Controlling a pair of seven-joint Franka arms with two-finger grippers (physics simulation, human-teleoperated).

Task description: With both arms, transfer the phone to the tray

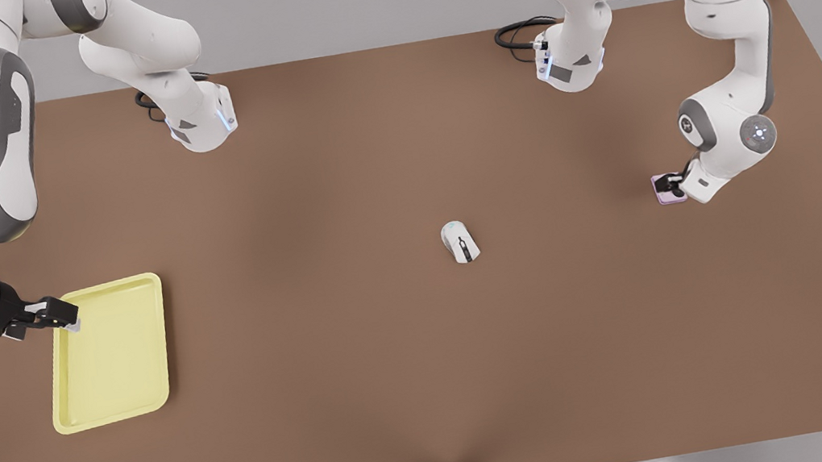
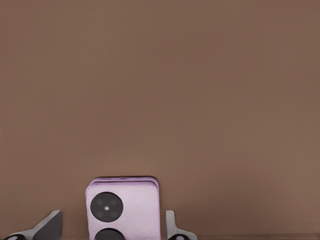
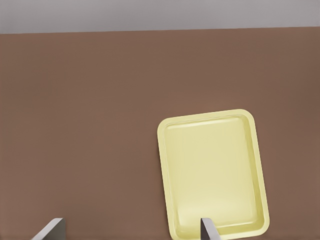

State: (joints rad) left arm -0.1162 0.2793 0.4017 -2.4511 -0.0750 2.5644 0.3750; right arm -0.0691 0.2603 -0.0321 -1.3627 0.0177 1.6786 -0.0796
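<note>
1. The phone [image 1: 667,190] lies flat on the table [image 1: 428,342] at the right of the front view, well apart from the tray [image 1: 111,353] at the lower left, with the mouse [image 1: 460,241] between them near the middle.
2. The left gripper [image 1: 671,183] is right at the phone. In the left wrist view the phone [image 2: 123,207] sits between its fingers [image 2: 49,226], which are spread with a gap on either side and not yet pinching it.
3. The phone's camera lenses face up, and its long axis appears to run away from that wrist, so the jaws look set to close across its shorter width.
4. The right gripper [image 1: 56,311] hangs over the tray's upper left corner in the front view, fingers spread and holding nothing. In the right wrist view one fingertip [image 3: 209,231] overlaps the tray [image 3: 212,170] rim.
5. The left arm is by far the nearer to the phone, so the grasp likely falls to it, and the carry would run leftward across the frame past the mouse.
</note>
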